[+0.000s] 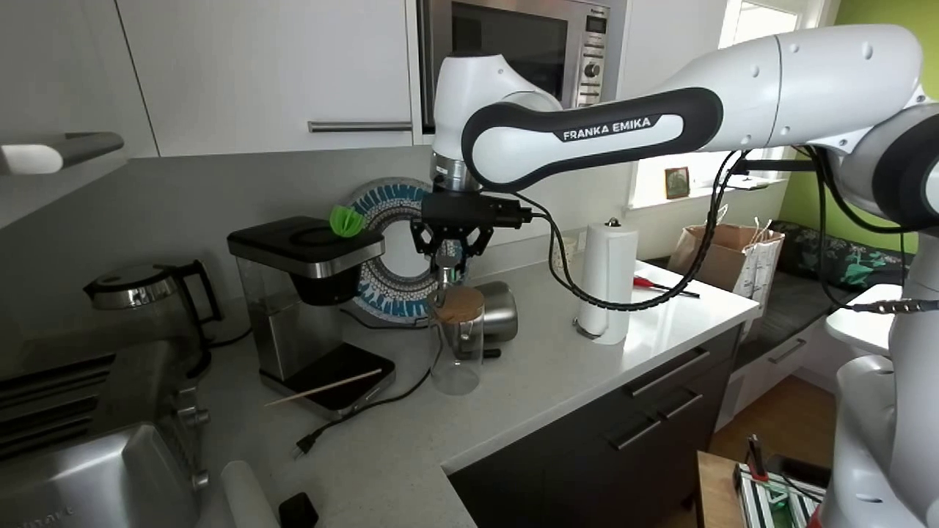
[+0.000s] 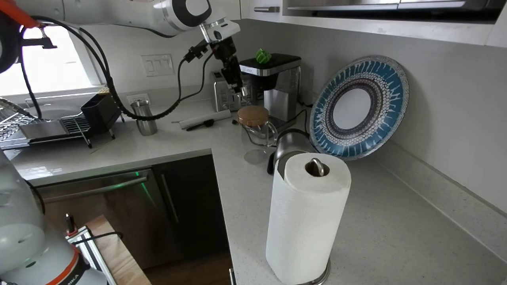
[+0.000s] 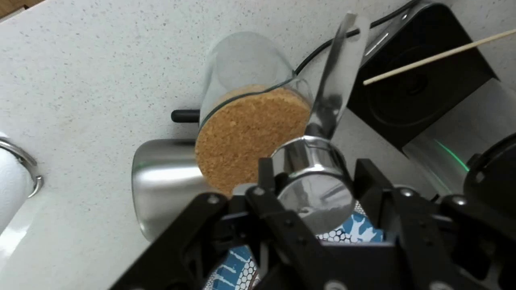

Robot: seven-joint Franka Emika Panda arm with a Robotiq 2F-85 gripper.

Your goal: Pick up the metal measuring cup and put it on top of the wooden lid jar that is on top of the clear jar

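Meas. cup (image 3: 316, 197), in hand (image 3: 314, 175), btwn fingers (image 3: 366, 175)

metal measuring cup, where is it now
In the wrist view, the metal measuring cup is right of centre, held in the gripper, overlapping the lower right of the cork-lidded jar; both exterior views show it above that jar.

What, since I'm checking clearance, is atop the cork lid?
On the cork lid, the wrist view shows only bare cork; the gripper and metal measuring cup cover its lower-right edge.

In the wrist view, plate (image 3: 234, 266) partly behind the end effector (image 3: 314, 177), paper roll (image 3: 11, 187) cut off.
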